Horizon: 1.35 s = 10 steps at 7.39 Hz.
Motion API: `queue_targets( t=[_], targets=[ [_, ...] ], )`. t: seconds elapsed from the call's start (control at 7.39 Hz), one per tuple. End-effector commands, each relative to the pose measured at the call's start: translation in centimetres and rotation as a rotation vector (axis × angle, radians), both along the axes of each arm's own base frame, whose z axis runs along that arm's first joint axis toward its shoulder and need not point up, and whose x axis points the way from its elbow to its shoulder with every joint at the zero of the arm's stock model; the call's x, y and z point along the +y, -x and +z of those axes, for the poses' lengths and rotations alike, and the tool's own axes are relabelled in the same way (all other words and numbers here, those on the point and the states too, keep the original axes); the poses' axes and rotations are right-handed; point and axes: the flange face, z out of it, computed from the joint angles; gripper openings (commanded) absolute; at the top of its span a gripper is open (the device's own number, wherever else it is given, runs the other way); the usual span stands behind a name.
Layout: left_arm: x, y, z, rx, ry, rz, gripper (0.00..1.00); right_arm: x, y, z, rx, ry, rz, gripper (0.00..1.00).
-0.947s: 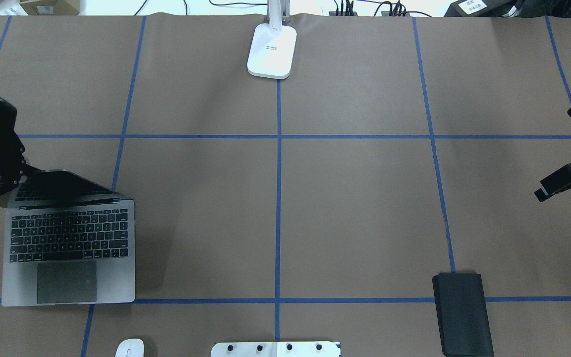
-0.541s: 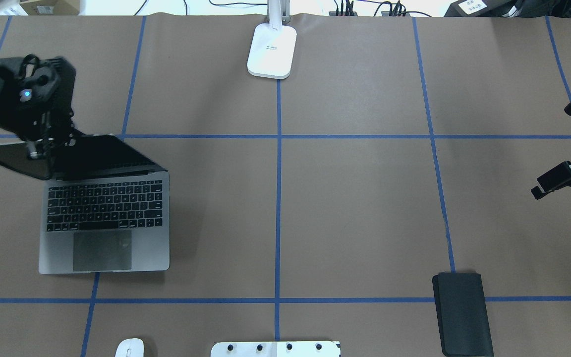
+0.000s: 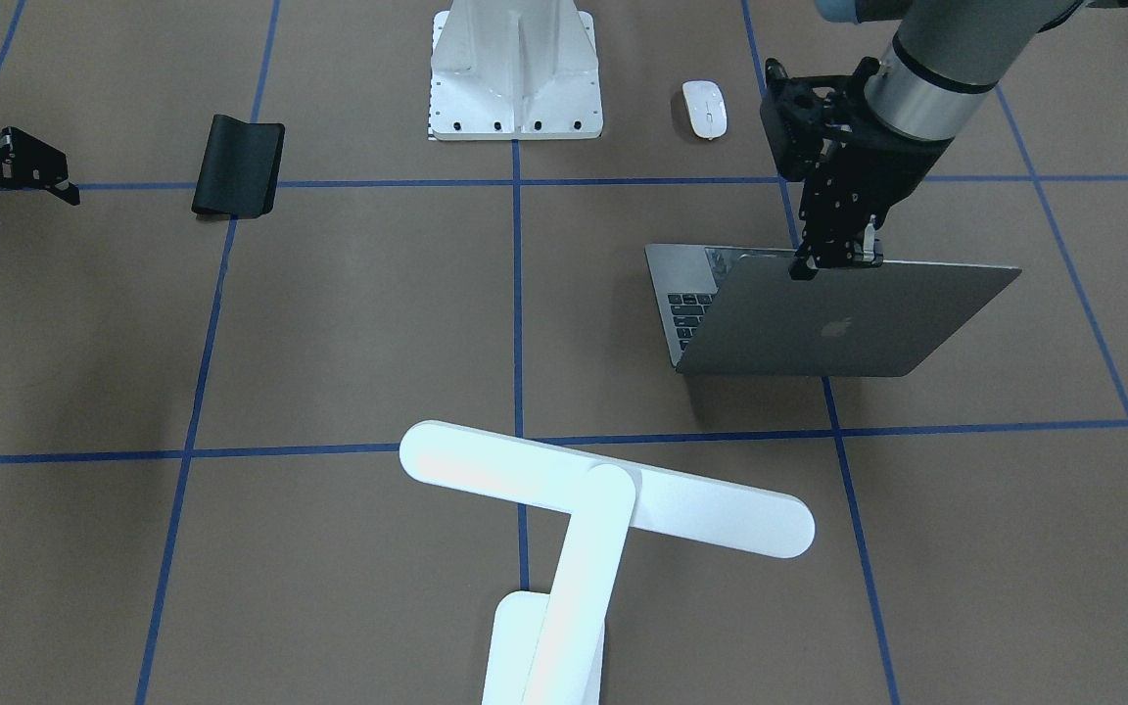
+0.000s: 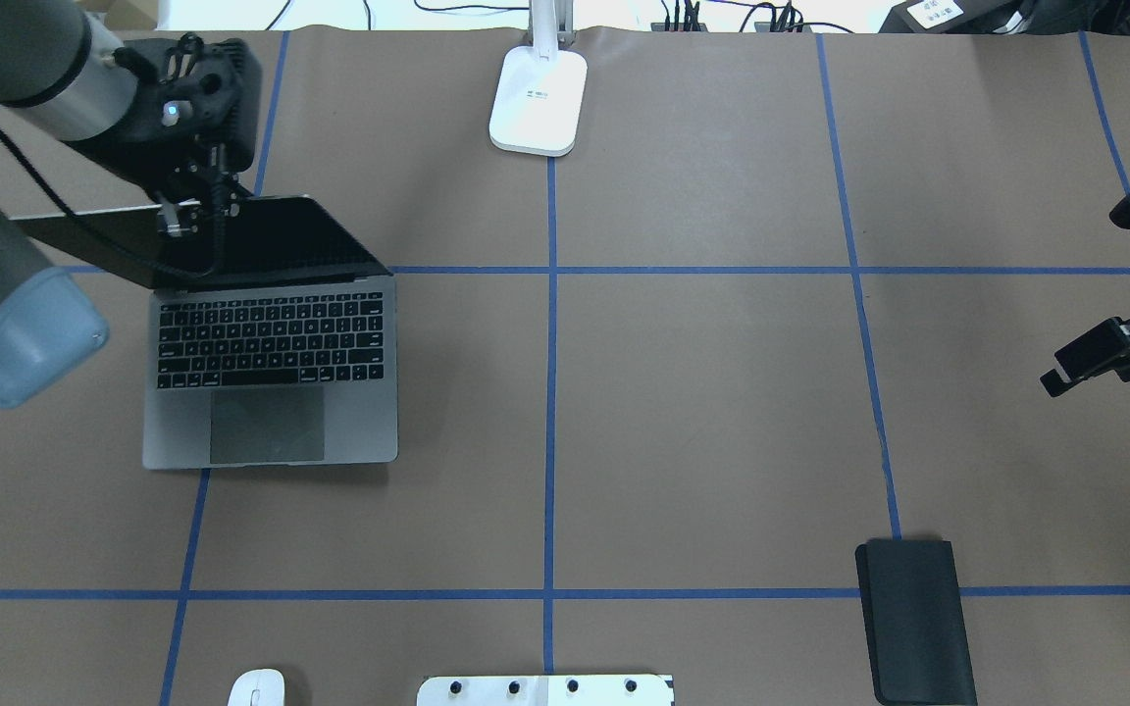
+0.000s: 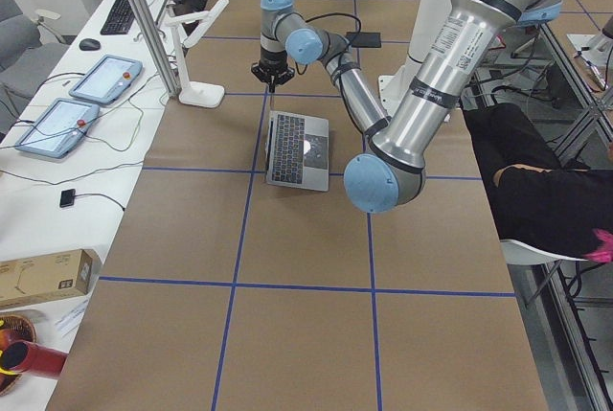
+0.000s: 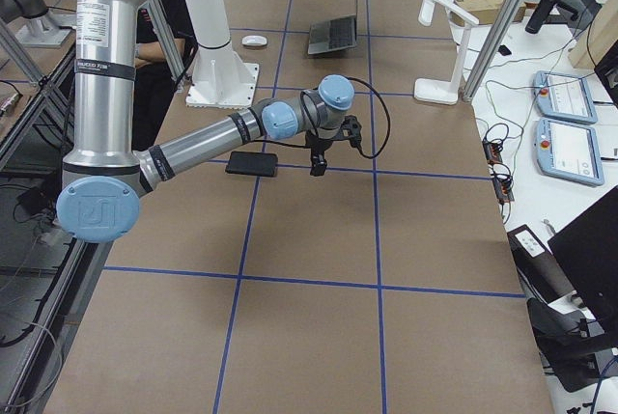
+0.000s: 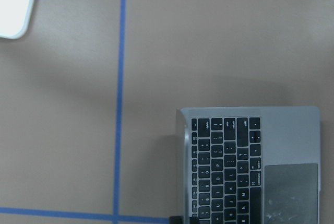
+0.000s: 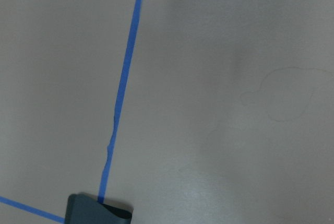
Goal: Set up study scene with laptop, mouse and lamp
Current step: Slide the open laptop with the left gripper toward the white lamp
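The laptop (image 4: 271, 373) hangs open left of the table's middle, its lid (image 3: 838, 323) tilted back with the logo facing away from me. My left gripper (image 4: 184, 214) is shut on the lid's top edge (image 3: 833, 259). The left wrist view looks down on its keyboard (image 7: 229, 166). The white mouse (image 4: 256, 688) lies at the near edge, beside the pedestal. The lamp (image 3: 603, 490) stands at the far middle, its base (image 4: 538, 98) on the centre line. My right gripper (image 4: 1085, 299) hovers open at the right edge, holding nothing.
A flat black mat (image 4: 918, 623) lies near right, its corner showing in the right wrist view (image 8: 96, 211). The white bolted pedestal (image 3: 515, 73) sits at the near middle. Blue tape lines grid the brown tabletop. Tablets and cables lie beyond the far edge.
My left gripper has carried the laptop by its lid to the right and toward the far side. The right gripper has only drifted slightly inward.
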Motion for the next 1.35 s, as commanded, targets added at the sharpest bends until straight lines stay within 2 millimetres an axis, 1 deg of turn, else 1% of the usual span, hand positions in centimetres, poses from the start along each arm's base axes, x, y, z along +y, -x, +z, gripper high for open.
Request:
queue_targets(
  t=[0.0, 0.14, 0.27, 0.41, 0.54, 0.68, 0.81, 0.95, 1.08, 1.22],
  targets=[
    [-2.0, -3.1, -3.0, -0.023, -0.041, -0.019, 0.02, 0.1, 0.1, 0.0, -0.012, 0.009, -0.005, 0.99],
    [-2.7, -4.2, -3.5, -0.029, -0.044, -0.016, 0.02, 0.0, 0.1, 0.0, -0.012, 0.010, -0.004, 0.99],
    [-3.0, -5.1, -5.1, -0.039, -0.079, -0.033, 0.02, 0.0, 0.1, -0.1, -0.014, 0.009, -0.005, 0.99],
    [-3.2, -7.1, -5.4, -0.051, -0.086, -0.026, 0.02, 0.1, 0.1, 0.0, -0.013, 0.011, -0.006, 0.99],
    [-3.3, -9.8, -5.7, -0.083, -0.117, -0.036, 0.02, 0.1, 0.1, -0.1, -0.015, 0.010, -0.005, 0.99],
    [-3.1, -11.0, -6.6, -0.063, -0.133, -0.048, 0.02, 0.1, 0.1, -0.1, -0.015, 0.010, -0.005, 0.99],
    [-3.2, -11.2, -7.0, -0.058, -0.130, -0.053, 0.02, 0.2, 0.1, -0.3, -0.022, 0.012, -0.008, 0.99],
    [-3.6, -11.6, -6.8, -0.063, -0.124, -0.052, 0.02, 0.3, 0.1, -0.4, -0.037, 0.018, -0.013, 0.99],
    [-4.0, -12.1, -7.8, -0.059, -0.123, -0.057, 0.02, 0.3, 0.1, -0.4, -0.038, 0.020, -0.013, 0.99],
    [-4.4, -12.4, -7.5, -0.069, -0.118, -0.060, 0.02, 0.2, 0.1, -0.3, -0.037, 0.021, -0.013, 0.99]
  ],
)
